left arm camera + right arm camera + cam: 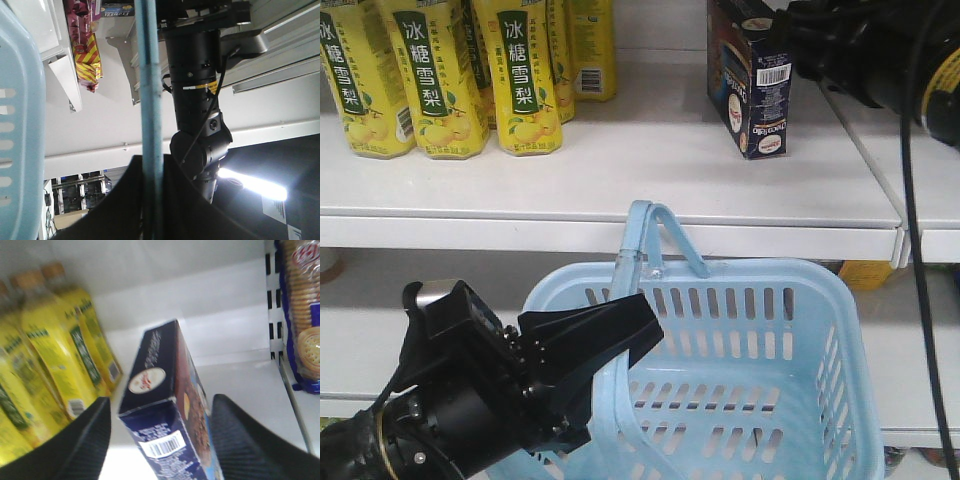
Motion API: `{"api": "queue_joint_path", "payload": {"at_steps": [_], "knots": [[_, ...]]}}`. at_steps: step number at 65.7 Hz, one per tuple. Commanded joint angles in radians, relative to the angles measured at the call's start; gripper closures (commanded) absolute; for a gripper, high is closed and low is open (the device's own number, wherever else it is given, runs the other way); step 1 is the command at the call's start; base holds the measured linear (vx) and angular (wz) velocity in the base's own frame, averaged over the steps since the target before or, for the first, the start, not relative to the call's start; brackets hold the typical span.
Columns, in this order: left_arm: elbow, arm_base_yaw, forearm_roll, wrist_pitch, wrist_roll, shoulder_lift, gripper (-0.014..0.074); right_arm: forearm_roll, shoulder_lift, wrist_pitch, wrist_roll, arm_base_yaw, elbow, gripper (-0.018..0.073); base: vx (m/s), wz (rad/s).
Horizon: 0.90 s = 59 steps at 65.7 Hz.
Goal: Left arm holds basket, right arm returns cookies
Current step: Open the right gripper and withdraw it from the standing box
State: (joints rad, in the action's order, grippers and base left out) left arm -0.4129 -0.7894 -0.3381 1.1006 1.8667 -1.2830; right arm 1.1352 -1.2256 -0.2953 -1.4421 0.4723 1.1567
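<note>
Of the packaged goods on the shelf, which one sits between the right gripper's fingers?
The cookies, the dark navy box with a barcode label, standing between the right gripper's open fingers. The yellow bottles stand further left, untouched.

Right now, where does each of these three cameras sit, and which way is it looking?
Front view: sits on the robot, faces the shelves; shows the left gripper on the basket handle.
Left wrist view: sits on the left arm, looks upward along the basket handle; shows the other arm.
Right wrist view: sits behind the right gripper, open around the cookies.
Shared: front and right wrist views both show the cookies and yellow bottles.
</note>
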Motion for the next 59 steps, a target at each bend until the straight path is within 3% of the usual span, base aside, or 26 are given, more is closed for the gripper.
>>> {"api": "queue_joint_path", "payload": {"at_steps": [1,11,22,39,48,59], "knots": [[-0.036,0.003,0.069,0.099,-0.022,0.030,0.0599,-0.014,0.065,0.018,0.013,-0.003,0.029,0.0238,0.00,0.00],[-0.036,0.003,0.069,0.099,-0.022,0.030,0.0599,-0.079,0.126,-0.001,0.133,-0.003,0.029,0.0392,0.00,0.00],[-0.036,0.003,0.069,0.099,-0.022,0.030,0.0599,-0.210,0.204,-0.120,0.363,-0.003,0.029,0.0574,0.00,0.00],[-0.036,0.003,0.069,0.099,-0.022,0.030,0.0599,-0.451,0.337,-0.302,0.807,-0.003,0.029,0.0568,0.00,0.00],[-0.036,0.003,0.069,0.099,-0.022,0.030,0.0599,-0.531,0.420,-0.339,0.932,-0.003,0.029,0.0568,0.00,0.00],[-0.036,0.003,0.069,0.099,-0.022,0.030,0.0599,-0.559,0.534,-0.380,1.008,-0.005,0.029,0.0568,0.00,0.00]]}}
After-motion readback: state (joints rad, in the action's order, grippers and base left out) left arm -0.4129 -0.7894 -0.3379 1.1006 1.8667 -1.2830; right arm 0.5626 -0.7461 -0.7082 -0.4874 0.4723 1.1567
